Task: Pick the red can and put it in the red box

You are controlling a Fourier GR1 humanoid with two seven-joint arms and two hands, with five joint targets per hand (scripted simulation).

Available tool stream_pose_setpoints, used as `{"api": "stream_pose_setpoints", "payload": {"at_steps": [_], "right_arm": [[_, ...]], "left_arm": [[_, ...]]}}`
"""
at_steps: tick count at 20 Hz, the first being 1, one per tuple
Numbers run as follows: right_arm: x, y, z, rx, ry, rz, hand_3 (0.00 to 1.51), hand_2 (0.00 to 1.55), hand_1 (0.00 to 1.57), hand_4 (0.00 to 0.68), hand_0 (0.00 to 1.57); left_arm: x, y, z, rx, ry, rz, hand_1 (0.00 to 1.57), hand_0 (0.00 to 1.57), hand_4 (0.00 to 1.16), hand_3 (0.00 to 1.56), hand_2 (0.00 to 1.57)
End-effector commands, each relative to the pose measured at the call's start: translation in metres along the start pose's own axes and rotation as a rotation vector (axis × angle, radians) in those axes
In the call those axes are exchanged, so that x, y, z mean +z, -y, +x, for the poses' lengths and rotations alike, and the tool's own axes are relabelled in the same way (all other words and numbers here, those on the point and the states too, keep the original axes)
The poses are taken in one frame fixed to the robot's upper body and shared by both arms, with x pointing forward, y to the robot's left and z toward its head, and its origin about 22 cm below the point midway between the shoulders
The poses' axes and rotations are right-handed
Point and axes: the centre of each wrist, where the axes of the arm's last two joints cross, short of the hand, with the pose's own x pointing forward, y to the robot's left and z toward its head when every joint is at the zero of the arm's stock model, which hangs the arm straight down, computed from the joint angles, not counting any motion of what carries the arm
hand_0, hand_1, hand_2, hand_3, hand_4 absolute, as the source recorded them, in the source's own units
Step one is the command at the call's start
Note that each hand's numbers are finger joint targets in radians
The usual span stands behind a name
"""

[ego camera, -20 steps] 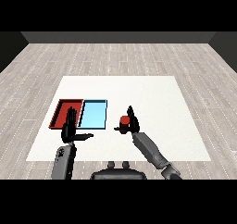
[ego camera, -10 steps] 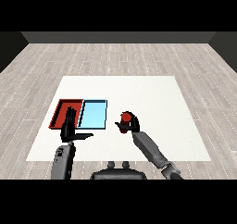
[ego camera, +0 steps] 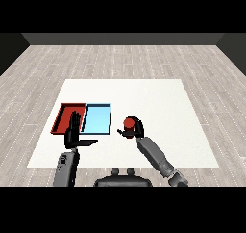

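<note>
The red can (ego camera: 128, 124) is right of the trays, and my right hand (ego camera: 135, 129) is curled round it from the right side. The red tray (ego camera: 65, 117) lies at the left of the table, with the light blue tray (ego camera: 97, 118) beside it on its right. My left hand (ego camera: 73, 134) is raised over the near edge of the red tray, fingers straight up and thumb out to the right, holding nothing.
The white table (ego camera: 158, 102) stretches wide behind and to the right of the can. A grey plank floor surrounds it.
My right hand has closed round the red can and raised it slightly. The left hand has stayed where it was.
</note>
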Motion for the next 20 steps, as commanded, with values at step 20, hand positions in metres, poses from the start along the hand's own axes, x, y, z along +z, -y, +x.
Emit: {"api": "stream_pose_setpoints", "payload": {"at_steps": [20], "right_arm": [[-0.013, -0.001, 0.064, -0.056, 0.177, 0.035, 1.42, 1.44, 1.42, 0.662, 1.42]], "left_arm": [[-0.03, 0.104, -0.003, 0.086, -0.102, -0.224, 0.0, 0.0, 0.0, 0.0, 0.0]]}}
